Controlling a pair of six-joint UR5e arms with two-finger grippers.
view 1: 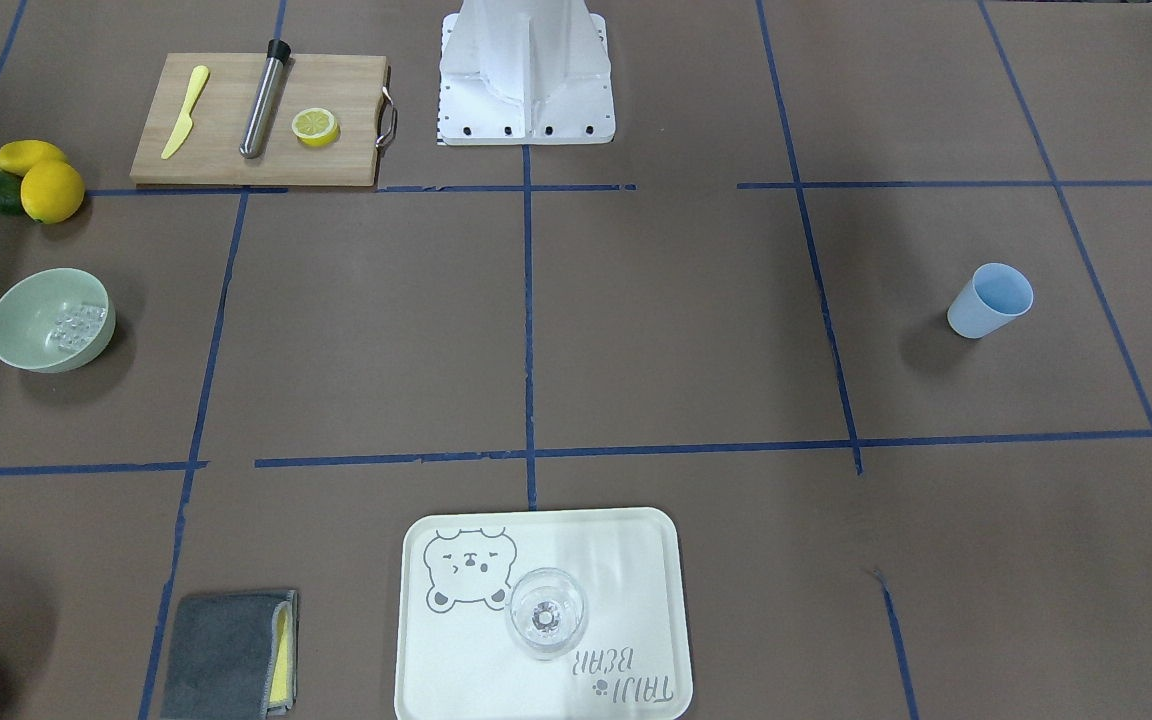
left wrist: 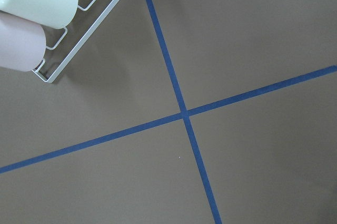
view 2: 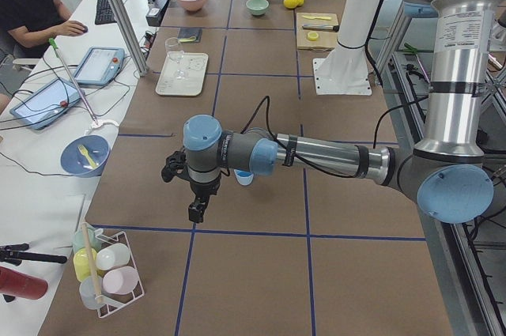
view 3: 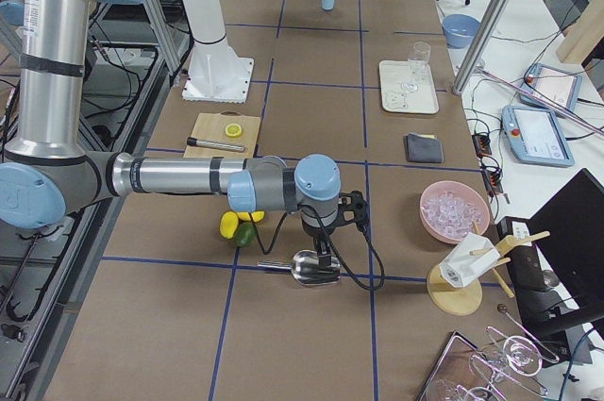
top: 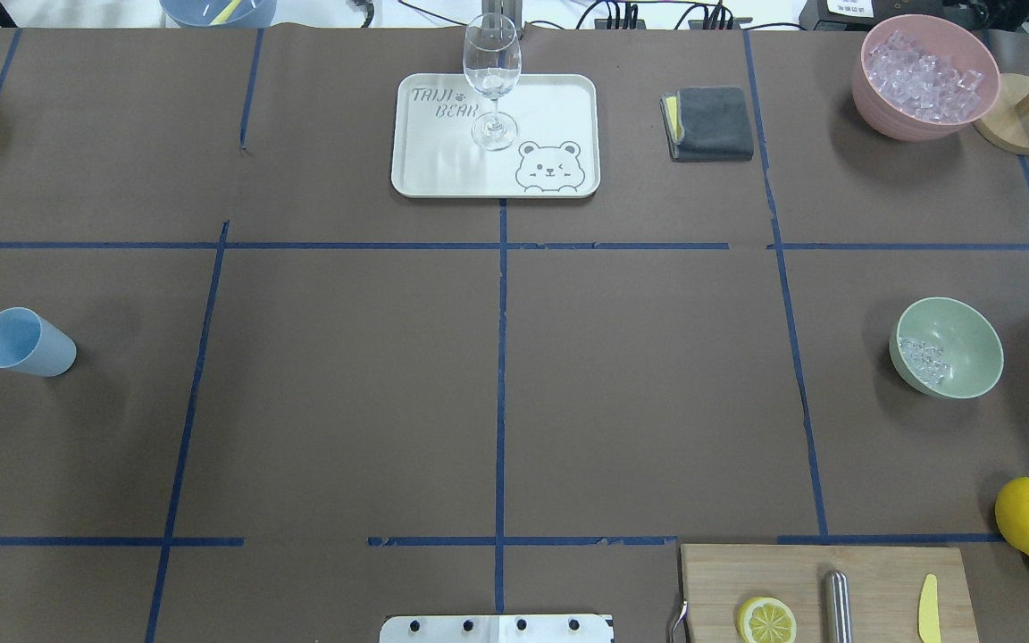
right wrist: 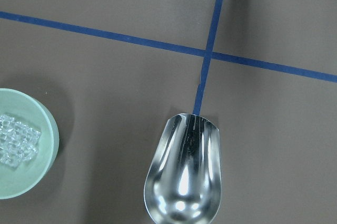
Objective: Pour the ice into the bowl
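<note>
subject: the ice; a small heap of clear, glassy cubes, each tiny against the vessel that holds it; it lies inside the bowl at the middle left of the front-facing view, banked against the inner wall, not centred; handling, as judged: the cubes are hard, light, loose and slick, likely to skid and scatter if tipped fast, and too small to pinch one by one; best moved in a vessel and poured slowly over a rim; the bowl is round, pale sage green, smooth and matte, probably light and stiff; the rim is the sensible place to grip it, with care that it does not slide on the brown paper; a metal scoop sits empty at the bottom centre of the right wrist view, just beside the bowl; a blue cup stands well apart at the middle right, seemingly empty; left gripper and right gripper show only in the side views; whether their fingers are spread or pressed together cannot be told.
</note>
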